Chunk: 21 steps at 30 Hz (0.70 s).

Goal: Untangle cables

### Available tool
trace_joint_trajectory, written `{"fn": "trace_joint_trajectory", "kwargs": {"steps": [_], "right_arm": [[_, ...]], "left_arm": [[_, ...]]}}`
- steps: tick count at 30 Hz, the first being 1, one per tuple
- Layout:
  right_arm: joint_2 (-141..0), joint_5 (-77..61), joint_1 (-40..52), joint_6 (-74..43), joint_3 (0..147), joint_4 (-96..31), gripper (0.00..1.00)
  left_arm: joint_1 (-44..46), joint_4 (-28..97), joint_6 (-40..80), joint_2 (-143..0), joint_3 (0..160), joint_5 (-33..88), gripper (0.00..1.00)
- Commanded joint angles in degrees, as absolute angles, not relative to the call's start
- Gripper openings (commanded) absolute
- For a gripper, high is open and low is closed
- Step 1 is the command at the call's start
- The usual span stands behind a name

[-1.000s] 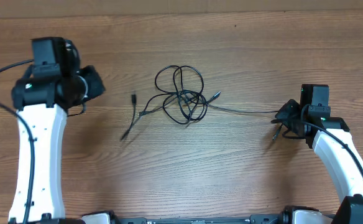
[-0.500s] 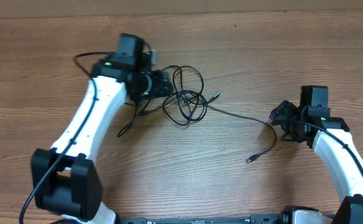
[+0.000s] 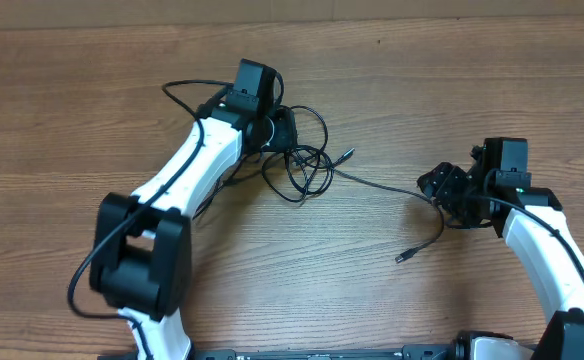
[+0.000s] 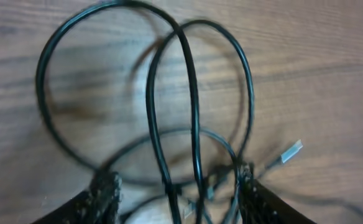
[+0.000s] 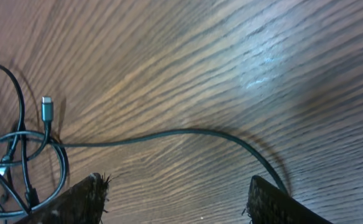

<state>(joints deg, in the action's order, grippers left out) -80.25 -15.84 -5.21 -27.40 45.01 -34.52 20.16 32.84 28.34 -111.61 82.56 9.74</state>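
Left wrist view: left gripper [image 4: 176,184] jaws apart astride the cables [image 4: 192,93]; right gripper [image 5: 176,186] jaws apart, empty. Close on one strand only, probably the twelve o'clock loop; draw gently.

The tangle of thin black cables [image 3: 302,165] lies mid-way on the brown wooden worktop [image 3: 122,80]. The left pincer [image 3: 284,128] hangs over its left loops. One strand trails right, ending near the right pincer [image 3: 434,185].
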Motion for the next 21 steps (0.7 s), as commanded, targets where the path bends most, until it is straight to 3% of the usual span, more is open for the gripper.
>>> {"fn": "trace_joint_trajectory", "kwargs": {"steps": [1, 8, 10, 12, 13, 21], "right_arm": [[-80.84, -17.3, -5.32, -26.3, 45.71, -34.17, 0.72], [-80.86, -22.22, -4.8, -21.96, 45.71, -33.23, 0.72], [-80.86, -23.11, -4.19, -21.23, 45.71, -32.64, 0.72], [-80.86, -25.56, -3.36, -19.16, 45.71, -31.88, 0.72], [-80.86, -26.85, -2.85, -18.92, 45.71, -31.53, 0.72], [-80.88, -36.77, 3.11, -24.51, 45.71, -25.32, 0.64]], "left_arm": [[20.32, 30.26, 30.28, -114.28, 82.3, 8.56, 0.57], [20.34, 26.96, 30.28, -116.9, 82.3, 9.17, 0.43], [20.34, 27.07, 30.24, -117.01, 82.26, 9.5, 0.29], [20.34, 27.4, 29.95, -117.01, 82.26, 9.76, 0.08], [20.32, 27.42, 29.54, -117.01, 82.26, 10.5, 0.04], [19.18, 27.2, 25.5, -114.19, 82.91, 25.28, 0.04]]}}
